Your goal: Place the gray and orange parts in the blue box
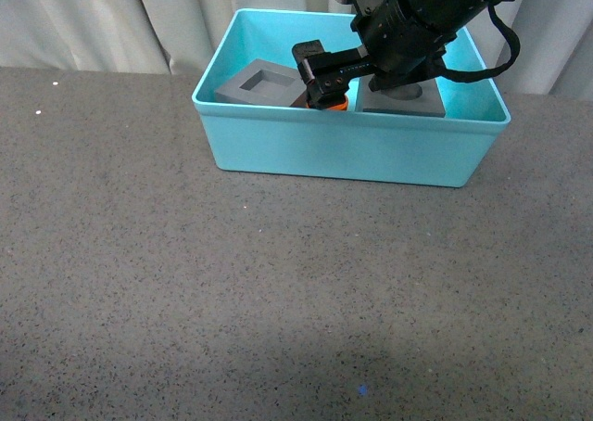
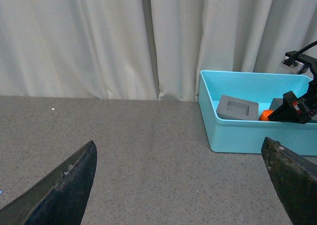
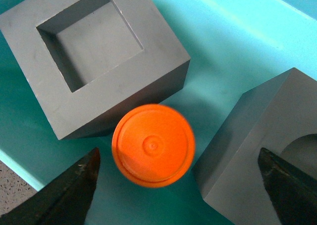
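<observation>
The blue box [image 1: 343, 152] stands at the back of the table. Inside it lie a gray cube with a square recess [image 1: 255, 81], a gray cube with a round recess [image 1: 408, 101] and an orange cylinder [image 1: 339, 105] between them. In the right wrist view the orange cylinder [image 3: 152, 144] sits between the square-recess cube [image 3: 94, 51] and the round-recess cube [image 3: 267, 150]. My right gripper [image 3: 181, 188] hangs open over the box, holding nothing. My left gripper [image 2: 181, 180] is open above bare table, left of the box [image 2: 247, 131].
White curtains [image 2: 99, 36] hang behind the table. The gray speckled tabletop [image 1: 232, 291] stretches in front of and left of the box. The right arm [image 1: 417, 22] reaches over the box's back rim.
</observation>
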Available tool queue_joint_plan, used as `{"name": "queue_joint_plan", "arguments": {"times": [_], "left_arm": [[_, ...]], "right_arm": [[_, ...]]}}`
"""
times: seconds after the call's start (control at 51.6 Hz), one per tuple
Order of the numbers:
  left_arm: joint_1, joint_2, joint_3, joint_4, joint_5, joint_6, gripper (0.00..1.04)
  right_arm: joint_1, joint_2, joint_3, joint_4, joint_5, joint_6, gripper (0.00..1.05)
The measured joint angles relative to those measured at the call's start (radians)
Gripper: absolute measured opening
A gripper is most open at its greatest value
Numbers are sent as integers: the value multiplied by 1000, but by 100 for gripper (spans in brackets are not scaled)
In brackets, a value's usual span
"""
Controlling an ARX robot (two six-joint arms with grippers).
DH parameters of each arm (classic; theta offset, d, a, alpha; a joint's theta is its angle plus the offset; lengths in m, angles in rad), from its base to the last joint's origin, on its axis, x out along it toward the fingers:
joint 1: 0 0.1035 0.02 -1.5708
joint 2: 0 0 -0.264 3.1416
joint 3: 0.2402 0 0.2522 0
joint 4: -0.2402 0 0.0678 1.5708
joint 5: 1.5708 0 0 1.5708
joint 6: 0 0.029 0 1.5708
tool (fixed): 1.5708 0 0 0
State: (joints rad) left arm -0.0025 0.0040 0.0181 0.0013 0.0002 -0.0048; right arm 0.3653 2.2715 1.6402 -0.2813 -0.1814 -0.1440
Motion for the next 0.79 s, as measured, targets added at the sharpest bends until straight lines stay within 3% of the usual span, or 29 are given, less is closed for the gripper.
{"name": "queue_joint_plan", "arguments": {"times": [0.058,0.368,0.697,0.794], "left_arm": [[0,0,0,0,0,0,98],[0,0,0,0,0,0,98],[0,0,0,0,0,0,98],[0,0,0,0,0,0,98]], "right_arm": [[-3,-11,-17,19,1,11,97],[-51,-276,-290,264,52,94,95],[-139,-612,-683,536,231,146,95],[-165,-711,-779,556,266,148,95]]}}
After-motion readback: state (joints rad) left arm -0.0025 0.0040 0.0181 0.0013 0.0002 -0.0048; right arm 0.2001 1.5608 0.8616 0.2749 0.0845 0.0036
